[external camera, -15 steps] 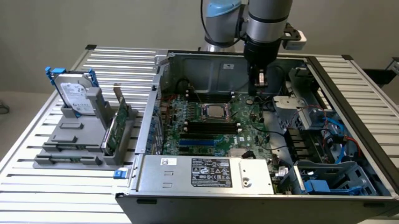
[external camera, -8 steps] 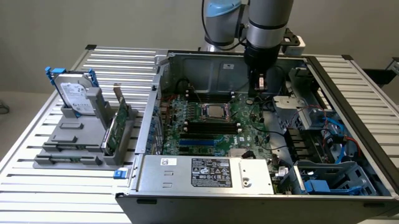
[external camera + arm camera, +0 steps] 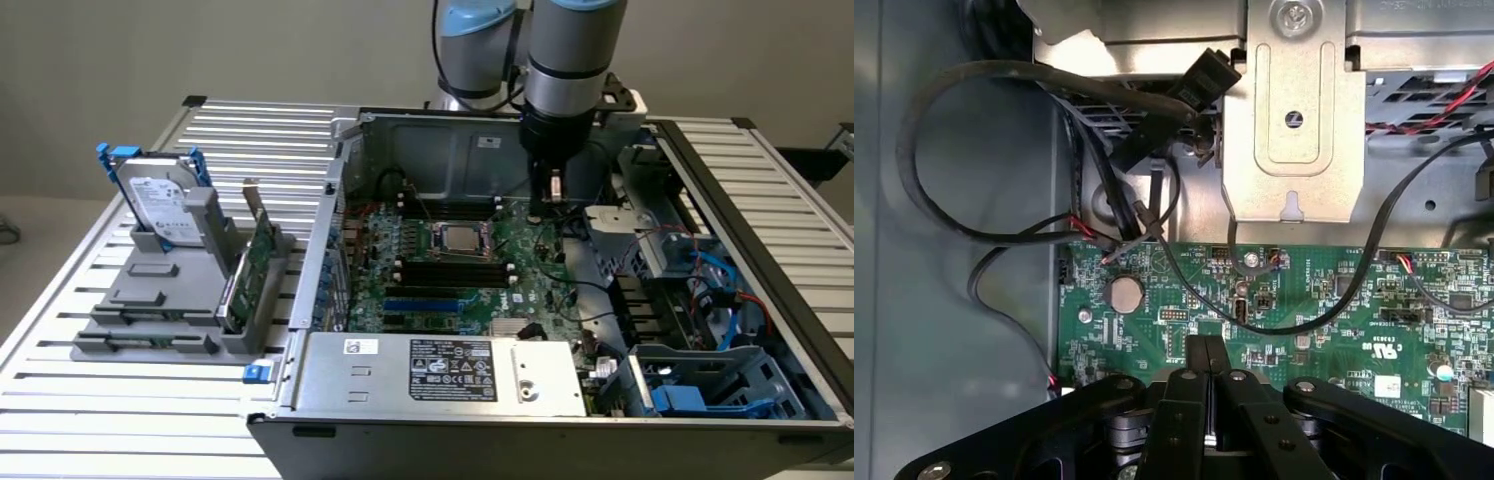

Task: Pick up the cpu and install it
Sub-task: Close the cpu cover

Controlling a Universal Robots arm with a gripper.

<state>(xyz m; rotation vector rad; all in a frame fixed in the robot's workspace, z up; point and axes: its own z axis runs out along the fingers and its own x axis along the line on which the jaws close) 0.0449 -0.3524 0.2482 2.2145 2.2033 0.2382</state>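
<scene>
Over the motherboard [image 3: 527, 285], near its back edge, the pincer [image 3: 1206, 350] hangs pinched fully together with nothing in it (just cables around). Meanwhile the cpu [image 3: 458, 238] sits mid-motherboard inside the socket frame [image 3: 458, 222], apart from the pincer.

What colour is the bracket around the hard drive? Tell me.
Blue; the bracket around the hard drive shows best in the exterior view.

A green motherboard [image 3: 1334, 300] lies under the fingers [image 3: 1207, 365], a round coin battery [image 3: 1125, 294] near them. Black cables [image 3: 994, 68] loop beyond, beside a metal bracket [image 3: 1289, 150]. A hard drive [image 3: 160, 205] stands in a grey rack [image 3: 147, 300], well apart.
</scene>
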